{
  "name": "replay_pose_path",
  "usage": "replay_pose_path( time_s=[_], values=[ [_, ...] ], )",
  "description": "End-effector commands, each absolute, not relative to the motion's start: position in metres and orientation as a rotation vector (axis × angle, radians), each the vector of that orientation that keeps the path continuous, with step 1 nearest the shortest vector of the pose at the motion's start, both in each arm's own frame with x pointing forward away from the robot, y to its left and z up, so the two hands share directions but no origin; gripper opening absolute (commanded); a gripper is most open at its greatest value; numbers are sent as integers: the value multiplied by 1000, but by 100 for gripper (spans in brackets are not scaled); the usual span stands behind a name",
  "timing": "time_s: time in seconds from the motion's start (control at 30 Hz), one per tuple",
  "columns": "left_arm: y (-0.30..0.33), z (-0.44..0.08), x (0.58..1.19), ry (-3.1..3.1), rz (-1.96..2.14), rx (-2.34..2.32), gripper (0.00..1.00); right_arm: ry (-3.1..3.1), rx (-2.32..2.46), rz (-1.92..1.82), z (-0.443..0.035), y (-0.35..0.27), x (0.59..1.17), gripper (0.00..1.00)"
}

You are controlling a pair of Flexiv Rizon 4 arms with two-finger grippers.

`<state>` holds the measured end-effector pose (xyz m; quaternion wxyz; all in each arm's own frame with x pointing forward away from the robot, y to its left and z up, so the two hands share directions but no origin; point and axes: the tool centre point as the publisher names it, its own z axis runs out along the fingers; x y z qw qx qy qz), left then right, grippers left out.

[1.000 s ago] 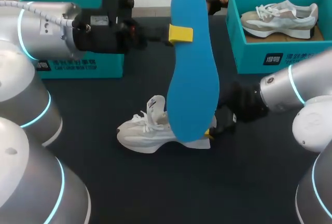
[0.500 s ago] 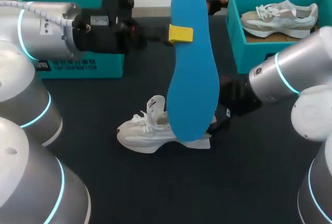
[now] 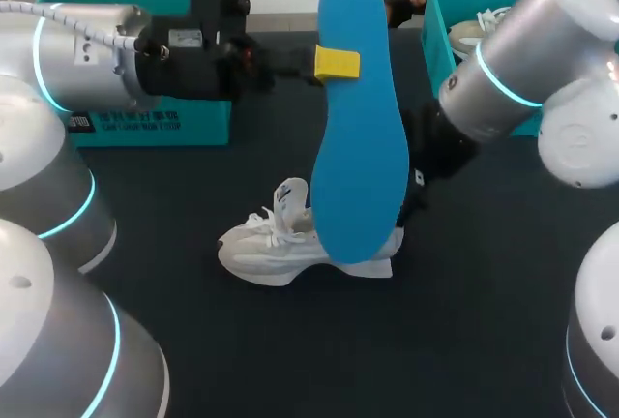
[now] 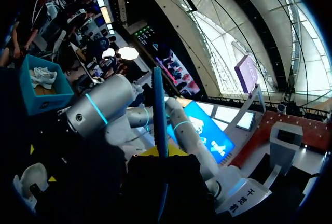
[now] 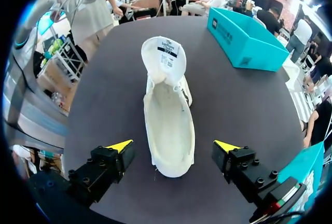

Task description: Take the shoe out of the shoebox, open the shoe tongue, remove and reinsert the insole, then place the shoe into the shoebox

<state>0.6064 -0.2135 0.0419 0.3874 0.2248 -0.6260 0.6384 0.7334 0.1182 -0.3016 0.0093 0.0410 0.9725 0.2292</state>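
Note:
My left gripper (image 3: 337, 63) is shut on a large blue insole (image 3: 358, 137) and holds it upright in the air above the table's middle. The left wrist view shows the insole (image 4: 160, 110) edge-on between that gripper's fingers. A white shoe (image 3: 276, 249) lies on the dark table, partly behind the insole. In the right wrist view my right gripper (image 5: 173, 145) hangs open above the shoe (image 5: 168, 120), one finger on each side of its heel and neither touching. The tongue is pulled back and the inside is bare. My right arm (image 3: 513, 60) comes in from the right.
A teal shoebox (image 3: 145, 123) stands at the back left, partly behind my left arm. A second teal box (image 3: 455, 99) at the back right holds another pale shoe (image 3: 479, 31). Bare dark table lies in front of the shoe.
My right arm has lifted up and back from the shoe's heel, and its elbow now covers much of the right box. The left arm and the insole have kept still.

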Motion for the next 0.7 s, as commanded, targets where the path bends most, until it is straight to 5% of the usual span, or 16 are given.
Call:
replay_pose_path(
  time_s=[0.03,0.7],
  values=[
    [-214,41,606,-1593,1625,572,0,3087,119,417,-302,124,735,100],
    [-214,41,606,-1593,1625,572,0,3073,93,336,-308,127,743,100]
  ],
)
